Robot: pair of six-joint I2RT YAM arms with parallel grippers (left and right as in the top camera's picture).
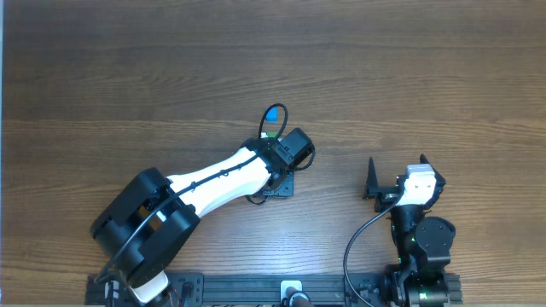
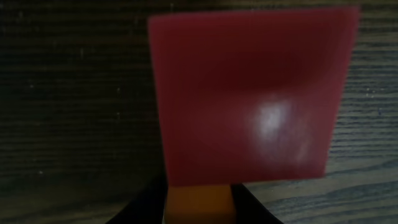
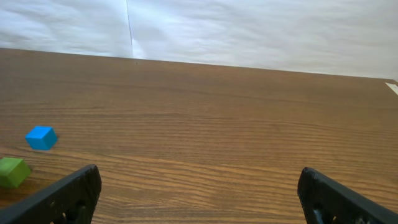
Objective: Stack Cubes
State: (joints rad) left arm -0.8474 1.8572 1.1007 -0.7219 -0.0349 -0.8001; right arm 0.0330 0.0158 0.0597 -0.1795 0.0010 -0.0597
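Left gripper (image 2: 199, 211): table centre, at red cube (image 2: 249, 93), apparently seated on orange cube (image 2: 199, 200); hold cannot be told. Right gripper (image 3: 199, 196): near right, spread, empty. Step: placing. Next: clear without nudging, fetch green cube (image 3: 12, 172).

A blue cube (image 3: 41, 137) and a green cube (image 3: 12, 172) are set close together on a wooden table (image 1: 128, 77).

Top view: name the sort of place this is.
Probably a robotics lab bench: left arm and right arm mounted at the edge of a wood-grain table, a blue cube and green cube, white backdrop behind.
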